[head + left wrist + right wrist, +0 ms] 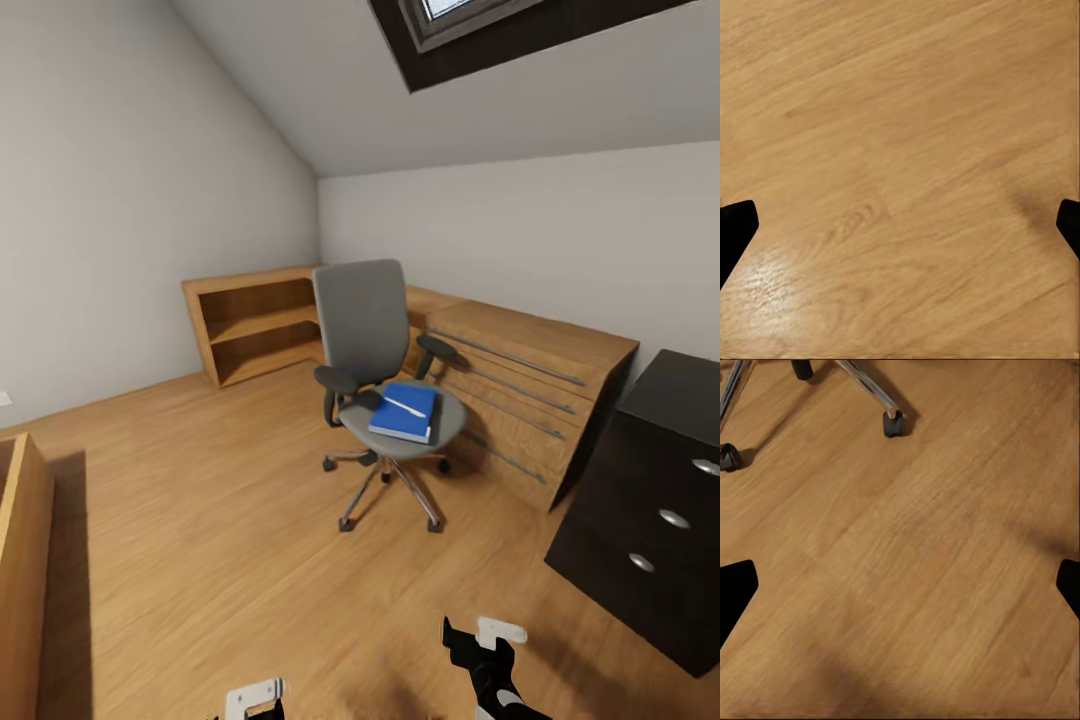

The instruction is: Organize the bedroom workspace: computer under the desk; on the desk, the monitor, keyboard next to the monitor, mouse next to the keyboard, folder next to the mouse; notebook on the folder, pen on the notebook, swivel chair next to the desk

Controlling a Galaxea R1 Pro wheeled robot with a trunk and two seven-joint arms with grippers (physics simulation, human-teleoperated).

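1. Wood floor point(200, 500) spreads through an attic bedroom with sloped white walls; low light-wood cabinets point(520, 390) line the far walls, and dark drawers point(660, 500) stand at the right.
2. Mid-room stands the chair point(370, 340), with the folder point(405, 412) flat on its seat and a thin white object, maybe the pen, lying across it.
3. My left tool point(900, 225) hangs over bare floor, jaws spread wide, holding nothing.
4. My right tool point(900, 585) is likewise wide open and empty, near the chair's casters.
5. By my judgement nothing is sorted yet: the folder awaits moving to the tabletop, and the chair needs placing.
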